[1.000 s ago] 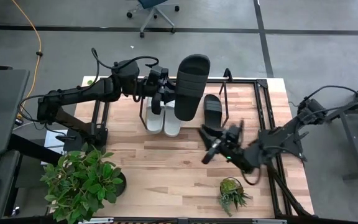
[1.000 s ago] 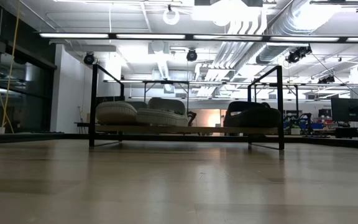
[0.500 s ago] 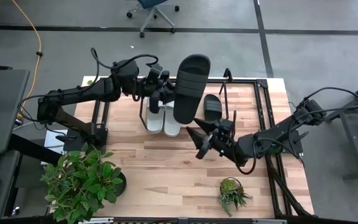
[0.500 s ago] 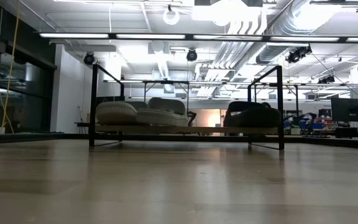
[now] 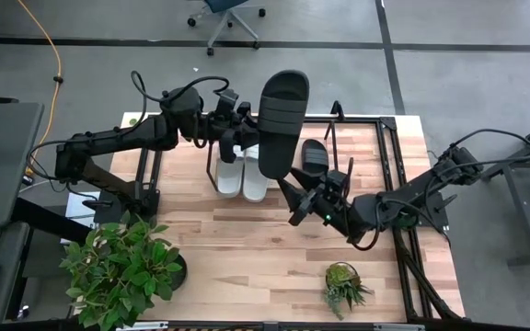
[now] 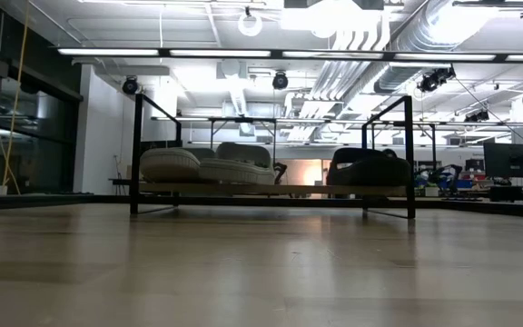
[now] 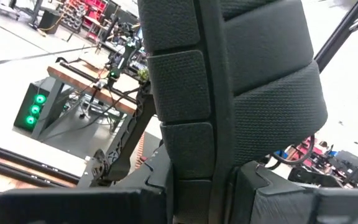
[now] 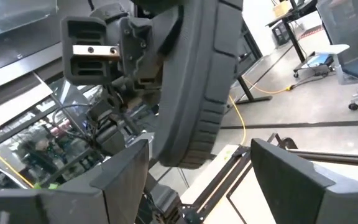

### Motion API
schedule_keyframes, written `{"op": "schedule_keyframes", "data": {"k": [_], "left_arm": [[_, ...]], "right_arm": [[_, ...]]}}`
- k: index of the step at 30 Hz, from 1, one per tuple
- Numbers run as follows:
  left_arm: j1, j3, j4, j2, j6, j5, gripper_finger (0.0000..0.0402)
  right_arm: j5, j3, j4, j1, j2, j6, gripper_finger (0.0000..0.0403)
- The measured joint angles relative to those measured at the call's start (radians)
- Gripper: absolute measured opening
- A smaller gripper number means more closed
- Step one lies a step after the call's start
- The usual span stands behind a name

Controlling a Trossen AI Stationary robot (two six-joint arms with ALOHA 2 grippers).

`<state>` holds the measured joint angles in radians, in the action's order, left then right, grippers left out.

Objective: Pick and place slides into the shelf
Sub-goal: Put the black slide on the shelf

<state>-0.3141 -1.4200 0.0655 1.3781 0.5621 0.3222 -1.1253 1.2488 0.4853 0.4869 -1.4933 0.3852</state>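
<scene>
Shelf holds three slides; fourth in the air between both grippers

Shelf (image 5: 386, 124) is the landmark: black tube rack on a wood base, at the table's far side. Contents, seen from above: grey pair (image 5: 242, 175) side by side at its left part, one black slide (image 5: 315, 156) lying flat right of them. Low view agrees: two light soles left, a dark one right, all on the base.

Fourth slide (image 5: 282, 124) is black and held up above the shelf, over the gap between the grey pair and the black one. Long axis runs front to back across the shelf, top side towards the overhead camera. Left gripper (image 5: 240, 129) pinches its edge from the shelf's left side.

Right gripper (image 5: 304, 204) sits just in front of the shelf, below the raised slide, fingers spread wide and holding nothing. Right wrist view shows the slide directly ahead, between its fingers (image 8: 120, 177). Judgement: a handover looks likely; the right arm is nearer the free slot.
</scene>
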Motion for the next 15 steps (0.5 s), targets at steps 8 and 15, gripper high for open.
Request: {"op": "schedule_keyframes", "data": {"k": [8,15], "left_arm": [[0.0,0.0,0.001,0.0,0.011,0.0,0.0078],[0.001,0.0,0.001,0.0,0.019,0.004,0.0078]], "right_arm": [[0.065,0.0,0.028,-0.038,0.0,-0.003,0.0271],[0.105,0.0,0.037,-0.066,0.0,-0.012,0.0257]]}}
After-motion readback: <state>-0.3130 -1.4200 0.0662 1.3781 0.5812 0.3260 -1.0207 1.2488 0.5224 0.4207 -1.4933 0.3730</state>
